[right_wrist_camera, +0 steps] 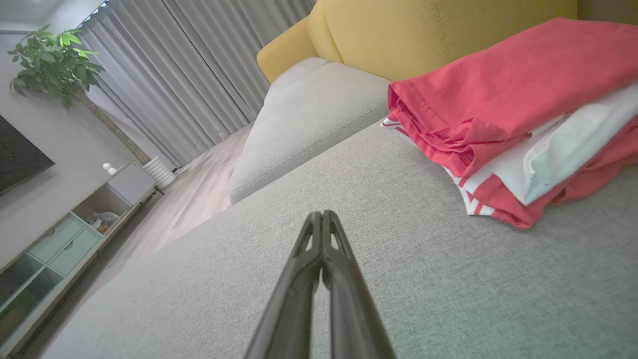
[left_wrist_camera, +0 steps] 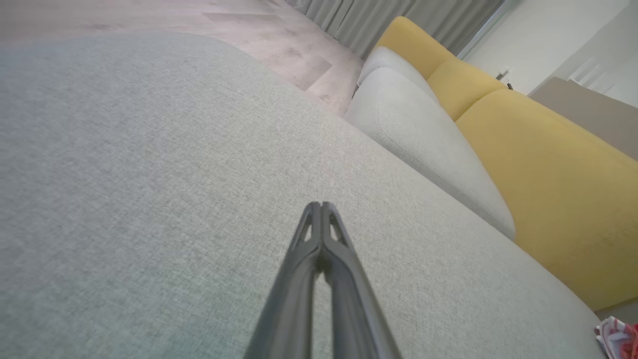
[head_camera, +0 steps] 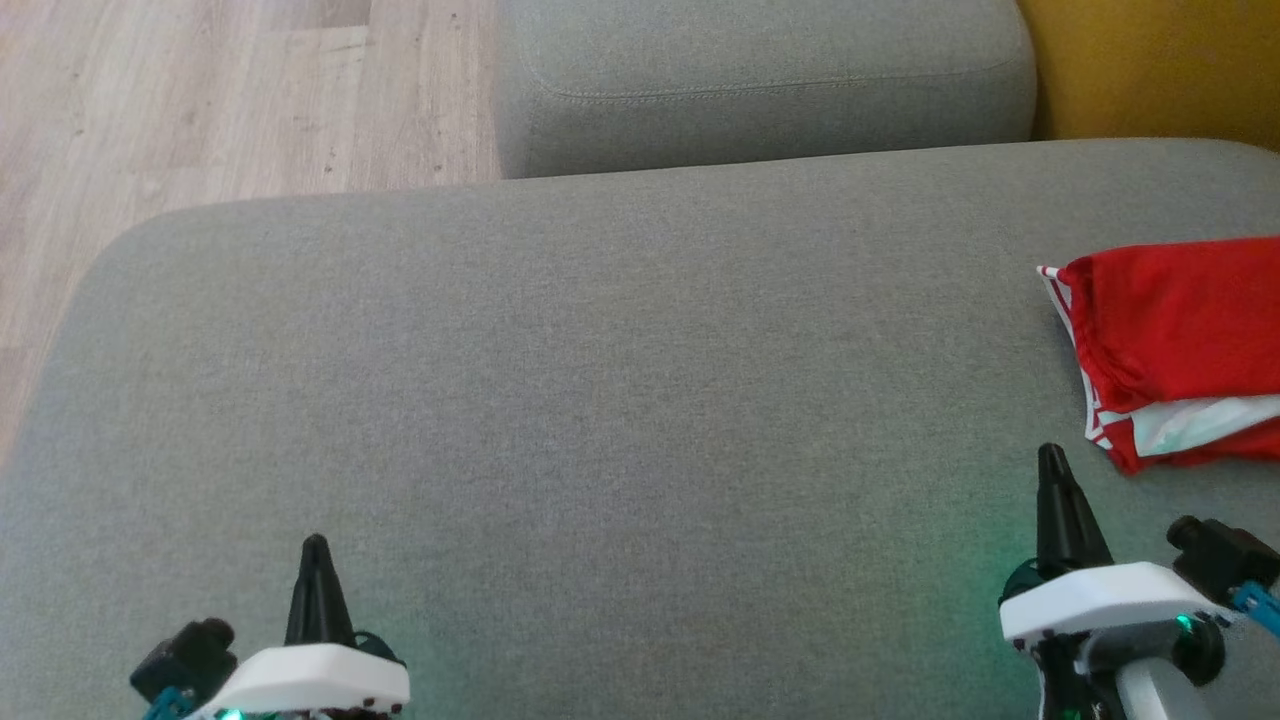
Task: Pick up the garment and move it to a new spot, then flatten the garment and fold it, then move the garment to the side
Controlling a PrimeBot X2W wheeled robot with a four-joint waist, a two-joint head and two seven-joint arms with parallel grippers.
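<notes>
One folded red garment [head_camera: 1180, 330] with white trim lies at far right of grey sofa cushion [head_camera: 600, 400]. Just beside its near corner: right gripper [head_camera: 1050, 458], fingers pressed together, holding nothing. Well apart at cushion's left: left gripper [head_camera: 315, 545], fingers together, nothing held. Yellow backrest [right_wrist_camera: 423, 35] behind garment.

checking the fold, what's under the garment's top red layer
On the garment, a white layer pokes out under the top red layer, then more red, resting on the grey cushion. Further inside the fold is covered.
</notes>
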